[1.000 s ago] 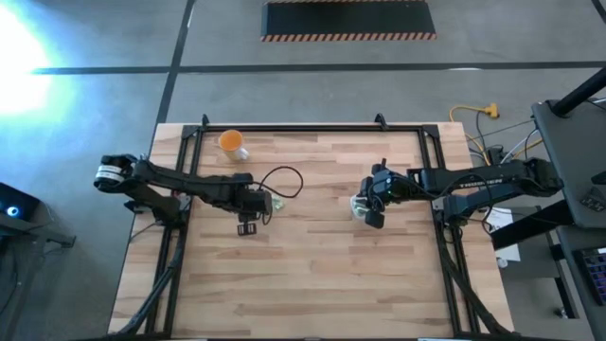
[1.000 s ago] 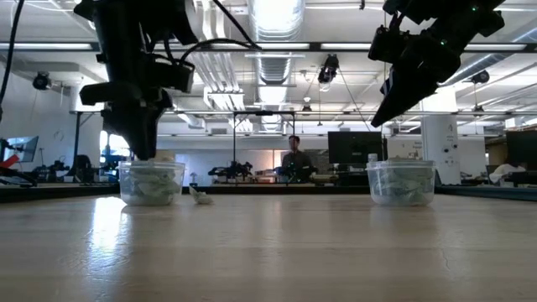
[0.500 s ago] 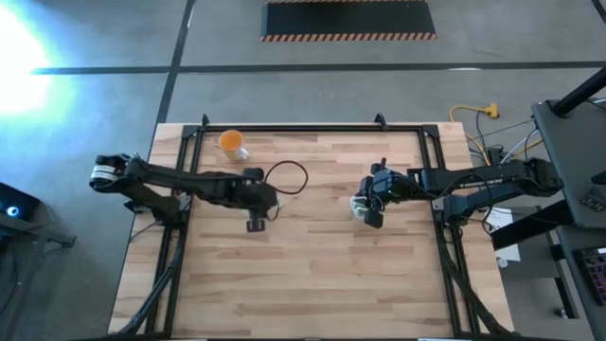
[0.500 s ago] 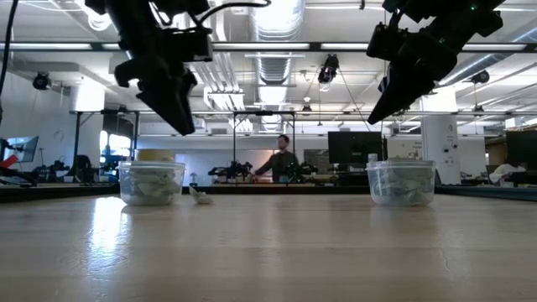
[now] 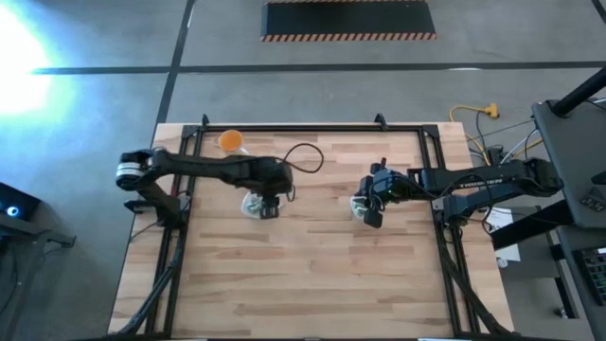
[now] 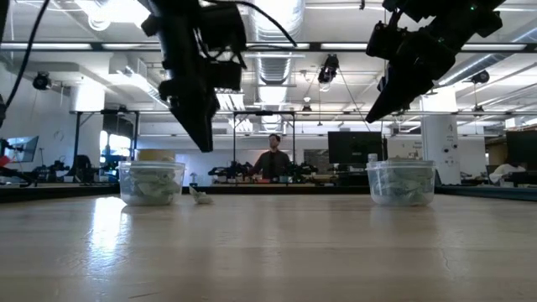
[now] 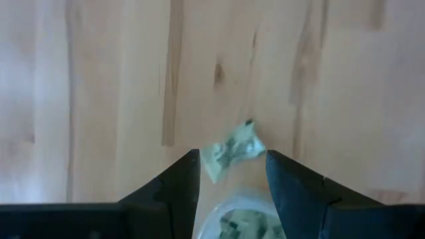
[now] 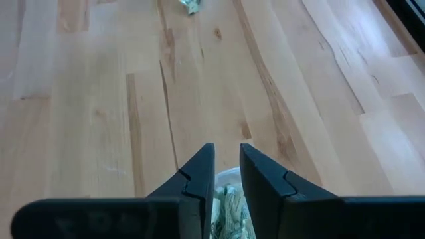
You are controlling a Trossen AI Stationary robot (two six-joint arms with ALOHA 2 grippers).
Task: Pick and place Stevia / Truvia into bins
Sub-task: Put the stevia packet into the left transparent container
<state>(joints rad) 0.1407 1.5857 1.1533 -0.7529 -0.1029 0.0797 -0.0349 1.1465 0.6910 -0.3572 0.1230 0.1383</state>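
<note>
The left gripper (image 7: 232, 174) hangs with jaws apart above its bin (image 7: 244, 216); 1 loose Stevia sachet (image 7: 231, 150) lies on the counter (image 5: 312, 265) just beyond. The right gripper (image 8: 226, 174), jaws narrowly parted and empty, hovers over the other bin (image 6: 401, 183).

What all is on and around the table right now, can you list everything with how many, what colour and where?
Bins: two, clear whitish; left bin under the left gripper, right bin under the right gripper, both holding sachets.
Loose sachet: one, pale green and white, on the wood just beside the left bin.
Orange cup: one, at the table's far left corner.
Table: one, light wood with a black frame.
Person: one, far off in the room behind.
Left gripper: open, above the left bin and the loose sachet.
Right gripper: fingers close together, nothing between them, above the right bin.
</note>
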